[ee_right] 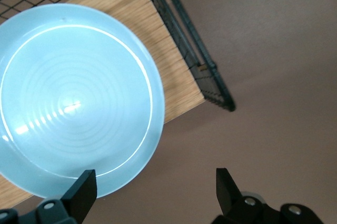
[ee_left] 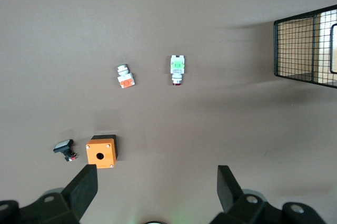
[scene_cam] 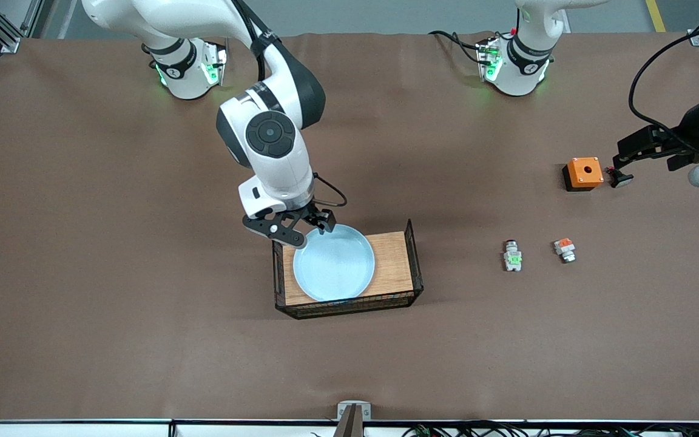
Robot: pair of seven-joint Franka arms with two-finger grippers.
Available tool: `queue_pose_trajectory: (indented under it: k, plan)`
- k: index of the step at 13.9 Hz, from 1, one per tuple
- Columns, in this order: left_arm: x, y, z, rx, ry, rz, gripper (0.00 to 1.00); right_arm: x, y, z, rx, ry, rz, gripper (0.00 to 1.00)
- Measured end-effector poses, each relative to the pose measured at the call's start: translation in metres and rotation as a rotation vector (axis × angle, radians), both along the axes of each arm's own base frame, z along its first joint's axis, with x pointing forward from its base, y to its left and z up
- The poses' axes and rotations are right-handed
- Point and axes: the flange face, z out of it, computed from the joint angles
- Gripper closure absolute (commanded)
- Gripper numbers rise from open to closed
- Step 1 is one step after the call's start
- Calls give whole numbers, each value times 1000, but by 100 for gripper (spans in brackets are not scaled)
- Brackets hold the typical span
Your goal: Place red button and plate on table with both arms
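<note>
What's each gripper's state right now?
Left gripper: open, empty, above the table near the orange box.
Right gripper: open, empty, at the plate's rim.

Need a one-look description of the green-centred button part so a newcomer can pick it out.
Start at the wire-framed wooden board holding the pale blue plate, then look along the brown table toward the left arm's end. Two tiny grey-white parts lie side by side there. The one nearer the board is the button: bright green centre, while its neighbour shows orange-red.
</note>
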Motion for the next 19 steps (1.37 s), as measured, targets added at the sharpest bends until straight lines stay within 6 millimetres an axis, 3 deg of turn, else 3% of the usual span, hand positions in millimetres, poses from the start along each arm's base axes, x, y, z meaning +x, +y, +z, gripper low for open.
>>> queue_pose_trajectory:
  k: [3, 5, 7, 11, 12, 15, 19]
  plan:
    - [-4, 3, 1, 3, 0, 0, 0, -2, 7, -12, 8, 7, 3, 0]
    - [-6, 3, 3, 3, -3, -8, 0, -1, 8, -15, 6, 8, 3, 8]
    - [-9, 4, 11, 3, -28, -6, 0, 2, 6, -19, 6, 2, -2, 23]
    - [-15, 6, 33, 22, -108, -3, 0, 4, 4, -29, -4, 7, -7, 35]
    - [-15, 7, 35, 31, -118, -4, 0, 4, 4, -31, -7, 10, -6, 43]
    - [-13, -1, 35, 33, -134, -19, 0, 4, 5, -34, -9, 12, -5, 45]
    - [-14, -17, 28, 31, -125, -49, 0, 5, 4, -34, -9, 9, -8, 62]
